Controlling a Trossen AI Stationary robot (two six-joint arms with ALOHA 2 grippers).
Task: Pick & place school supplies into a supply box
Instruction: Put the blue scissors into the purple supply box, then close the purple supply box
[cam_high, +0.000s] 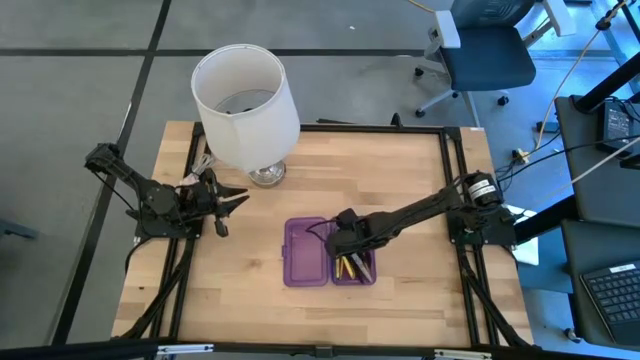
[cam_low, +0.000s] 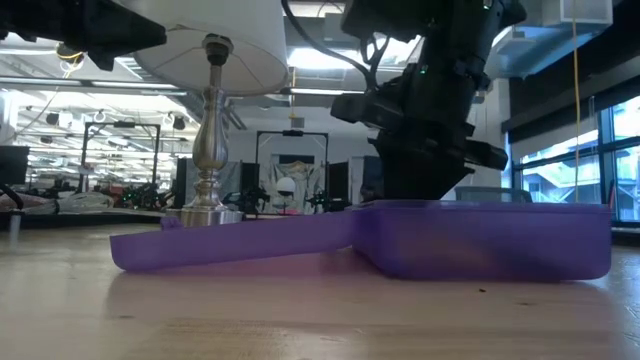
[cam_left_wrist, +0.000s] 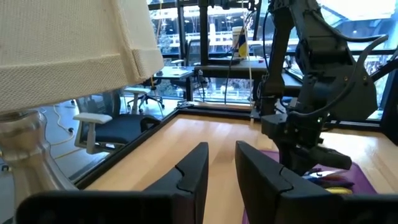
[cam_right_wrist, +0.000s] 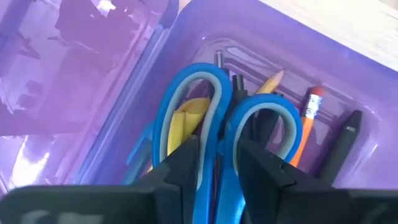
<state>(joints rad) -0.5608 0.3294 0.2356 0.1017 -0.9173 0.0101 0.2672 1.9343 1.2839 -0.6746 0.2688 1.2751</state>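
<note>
A: Where are the scissors (cam_right_wrist: 227, 134), and what do they look like?

B: They are inside the supply box (cam_high: 305, 252), in the half farther from the lamp (cam_high: 247, 105). The two handle loops are smooth blue plastic, rounded, side by side. The right gripper (cam_right_wrist: 219, 163) has its dark fingers closed on the part where the loops meet.

A: Which way do they point?

B: The loops face away from the wrist; the blades are hidden under the fingers, so I cannot tell their direction exactly.

A: And the other things in the box?

B: A yellow pencil (cam_right_wrist: 268, 83) with a sharpened tip, an orange pencil (cam_right_wrist: 306, 119) with an eraser end, and a black pen (cam_right_wrist: 341, 146) lie beside the loops, along the long side of the box. The box is translucent purple plastic, opened flat, with rounded corners.

A: And the left gripper (cam_high: 228, 203)?

B: It hovers beside the lamp base, well apart from the box, fingers slightly open and holding nothing. The wooden table (cam_high: 400, 170) is pale, with visible grain.
</note>
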